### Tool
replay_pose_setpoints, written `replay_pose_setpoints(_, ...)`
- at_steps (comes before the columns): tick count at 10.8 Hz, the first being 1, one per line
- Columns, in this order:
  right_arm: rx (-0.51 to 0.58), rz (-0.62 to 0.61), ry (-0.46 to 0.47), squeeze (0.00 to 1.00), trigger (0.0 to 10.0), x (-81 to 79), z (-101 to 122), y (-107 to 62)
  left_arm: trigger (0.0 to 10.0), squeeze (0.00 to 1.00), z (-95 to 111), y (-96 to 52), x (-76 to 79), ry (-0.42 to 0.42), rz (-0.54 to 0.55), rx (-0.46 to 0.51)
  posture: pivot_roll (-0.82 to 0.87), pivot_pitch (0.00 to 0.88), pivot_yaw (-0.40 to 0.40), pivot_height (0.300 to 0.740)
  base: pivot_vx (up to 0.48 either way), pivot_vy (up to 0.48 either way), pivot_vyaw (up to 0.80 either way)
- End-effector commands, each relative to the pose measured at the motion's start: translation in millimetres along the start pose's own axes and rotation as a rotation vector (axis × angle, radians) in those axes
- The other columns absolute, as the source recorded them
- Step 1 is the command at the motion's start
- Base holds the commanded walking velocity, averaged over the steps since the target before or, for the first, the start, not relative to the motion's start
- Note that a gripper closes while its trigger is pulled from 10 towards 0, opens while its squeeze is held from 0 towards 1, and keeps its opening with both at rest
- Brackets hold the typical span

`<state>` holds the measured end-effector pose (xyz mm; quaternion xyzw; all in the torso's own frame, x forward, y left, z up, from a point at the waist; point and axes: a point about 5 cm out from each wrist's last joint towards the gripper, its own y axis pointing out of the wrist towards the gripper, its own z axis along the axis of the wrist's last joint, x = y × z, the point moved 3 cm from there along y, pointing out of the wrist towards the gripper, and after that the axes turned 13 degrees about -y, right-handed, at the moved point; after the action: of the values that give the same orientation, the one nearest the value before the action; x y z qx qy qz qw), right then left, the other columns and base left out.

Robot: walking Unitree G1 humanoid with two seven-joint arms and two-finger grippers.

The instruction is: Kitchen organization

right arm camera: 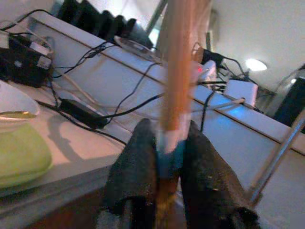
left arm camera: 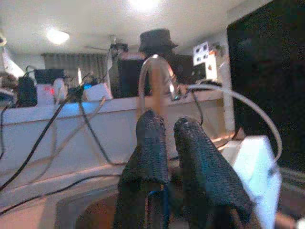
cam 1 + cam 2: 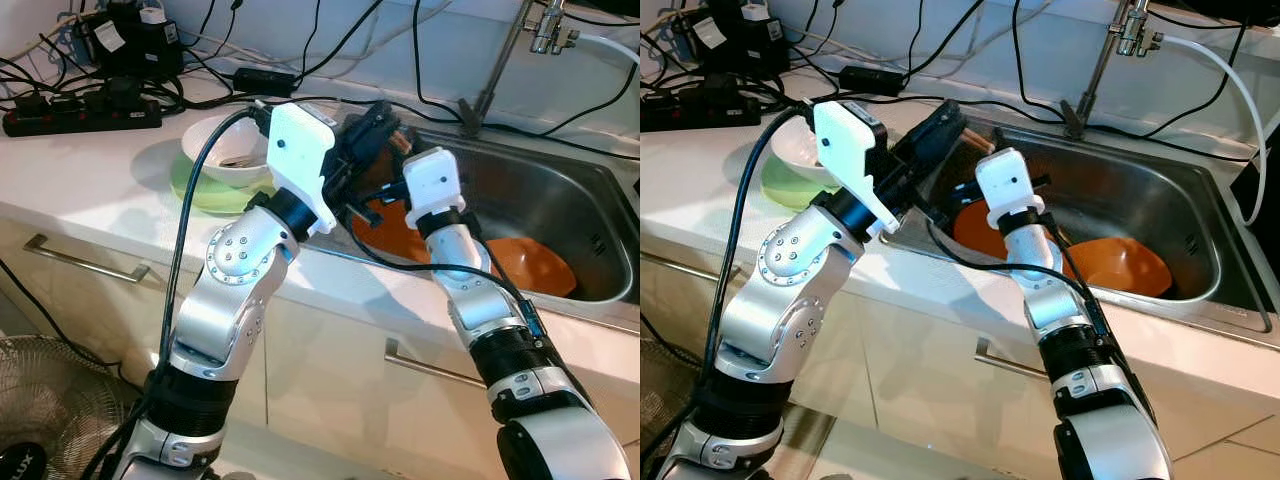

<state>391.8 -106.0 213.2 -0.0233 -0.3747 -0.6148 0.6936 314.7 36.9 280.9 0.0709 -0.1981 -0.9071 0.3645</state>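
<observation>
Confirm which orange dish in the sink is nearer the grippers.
The left orange dish, right beneath both grippers; the other orange dish lies farther right, apart from them.

The white wrist housings hide the tips of both hands over the sink point(image 3: 1200, 215). The orange plate point(image 3: 395, 235) sits half covered behind the right arm. At 12 o'clock the tap point(image 3: 1130, 25) is cut off. The stick point(image 1: 178, 62) is blurred.

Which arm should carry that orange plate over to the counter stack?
Left, probably. The right claw is already shut on the stick over the sink; the left claw sits beside it, closed on nothing I can see.
</observation>
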Motion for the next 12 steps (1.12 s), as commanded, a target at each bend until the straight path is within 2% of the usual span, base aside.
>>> replay_pose_setpoints(1,0.012,-0.040,0.005,0.00,0.0,11.1,1,1.8,10.0,1.00,-4,-0.2,-1.2,0.001,0.010,-0.025,0.25,0.031,-0.049,0.740,0.000,0.000,0.00)
replay_pose_setpoints(4,-0.004,-0.048,0.011,0.00,0.0,11.9,-1,1.4,10.0,1.00,-1,-0.8,-2.8,0.008,0.016,-0.015,0.25,0.028,-0.048,0.740,0.000,0.000,0.00)
replay_pose_setpoints(5,-0.058,-0.076,0.042,0.00,0.0,17.2,-11,0.9,10.0,0.00,-5,-9.3,-10.7,0.004,0.059,-0.037,0.25,0.030,-0.047,0.740,0.000,0.000,0.00)
replay_pose_setpoints(8,-0.156,-0.115,0.089,0.00,0.0,27.8,-29,1.1,10.0,0.00,-39,-51.8,-41.5,0.008,0.213,-0.163,0.26,0.035,-0.056,0.740,0.000,0.000,0.00)
replay_pose_setpoints(9,-0.176,-0.124,0.104,0.00,8.5,29.8,-32,1.6,10.0,0.00,-52,-64.2,-48.7,0.012,0.255,-0.199,0.26,0.035,-0.060,0.740,0.000,0.000,0.00)
replay_pose_setpoints(10,-0.186,-0.128,0.131,0.00,10.0,30.8,-35,2.6,10.0,0.00,-60,-73.2,-54.2,0.028,0.298,-0.203,0.26,0.032,-0.066,0.740,0.000,0.000,0.00)
replay_pose_setpoints(12,-0.223,-0.143,0.218,0.00,10.0,31.2,-43,2.6,10.0,0.00,-73,-80.0,-57.7,0.128,0.343,-0.186,0.26,0.031,-0.073,0.740,0.000,0.000,0.00)
